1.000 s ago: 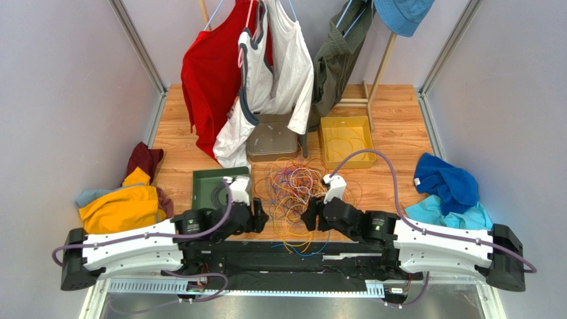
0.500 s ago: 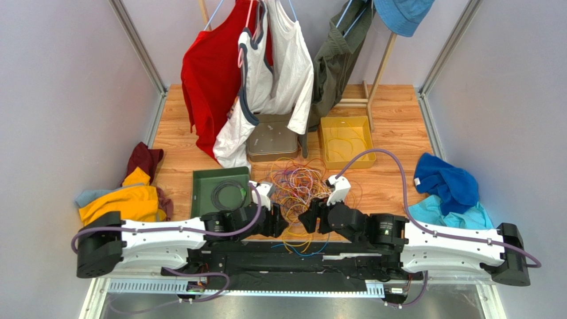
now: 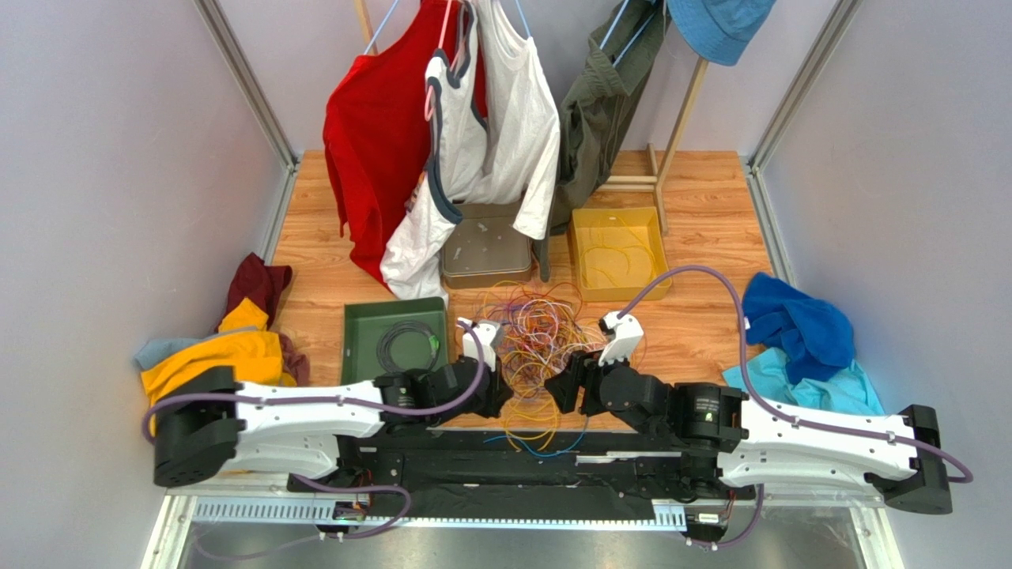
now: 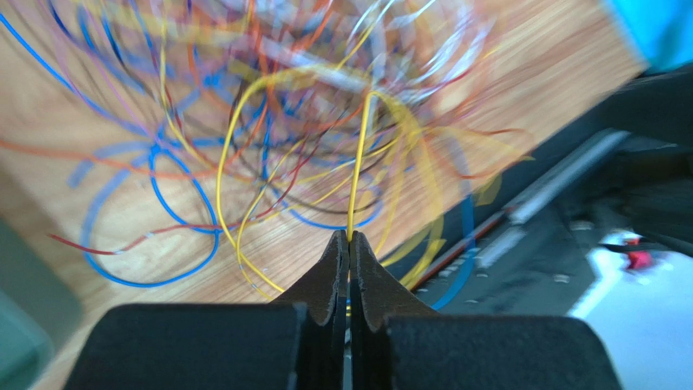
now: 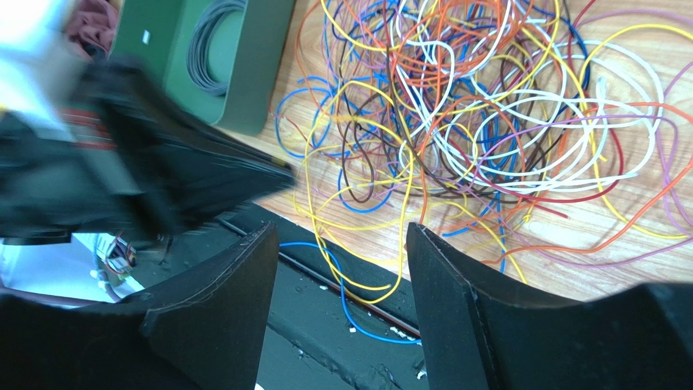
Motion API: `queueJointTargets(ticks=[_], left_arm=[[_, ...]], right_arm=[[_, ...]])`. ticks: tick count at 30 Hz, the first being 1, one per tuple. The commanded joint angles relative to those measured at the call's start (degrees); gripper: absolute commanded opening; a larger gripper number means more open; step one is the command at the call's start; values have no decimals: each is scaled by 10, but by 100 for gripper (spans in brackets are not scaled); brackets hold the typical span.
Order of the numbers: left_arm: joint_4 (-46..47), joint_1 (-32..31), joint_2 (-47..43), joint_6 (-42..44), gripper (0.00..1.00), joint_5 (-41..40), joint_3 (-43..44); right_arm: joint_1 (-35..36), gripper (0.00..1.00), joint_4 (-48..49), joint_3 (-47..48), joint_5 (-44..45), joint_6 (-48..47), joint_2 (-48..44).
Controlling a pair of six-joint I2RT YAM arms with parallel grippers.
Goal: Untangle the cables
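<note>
The cables [image 3: 535, 338] lie in a loose snarl of orange, yellow, blue, purple, white and red wires on the wooden table, some hanging over its near edge. My left gripper [image 3: 505, 391] is at the near left side of the snarl. In the left wrist view it [image 4: 350, 237] is shut on one yellow cable [image 4: 358, 162] that rises from the fingertips into the tangle [image 4: 309, 122]. My right gripper [image 3: 568, 385] sits at the near right side. It [image 5: 342, 229] stands open over the table's edge with the snarl [image 5: 488, 106] ahead. Loose yellow and blue wires lie below its jaws, untouched.
A green tray [image 3: 362, 326] holding a grey coil [image 3: 410, 344] sits left of the snarl. A grey tray [image 3: 485, 255] and a yellow tray [image 3: 576, 255] stand behind it. Hung clothes [image 3: 440, 130] crowd the back. Cloth piles lie at left [image 3: 220, 362] and right [image 3: 802, 338].
My left arm has swung right from beside the green tray to the snarl's near edge and shut on a yellow cable. The right arm rose slightly, still open.
</note>
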Motion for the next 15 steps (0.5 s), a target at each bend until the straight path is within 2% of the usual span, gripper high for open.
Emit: queueJointTargets(ticks=[1, 3, 6, 11, 15], left_arm=[[-92, -2, -167, 89, 0, -39, 82], [-137, -2, -234, 132, 0, -50, 142], [-203, -2, -263, 182, 0, -70, 248], [-273, -2, -225, 253, 0, -80, 432], [-280, -2, -183, 298, 0, -84, 510]], right_arm=[[4, 63, 1, -7, 32, 11, -28], [4, 64, 3, -16, 37, 8, -38], [5, 65, 1, -24, 53, 4, -59], [6, 65, 85, -71, 52, -23, -120], [6, 65, 146, -89, 10, -78, -153]])
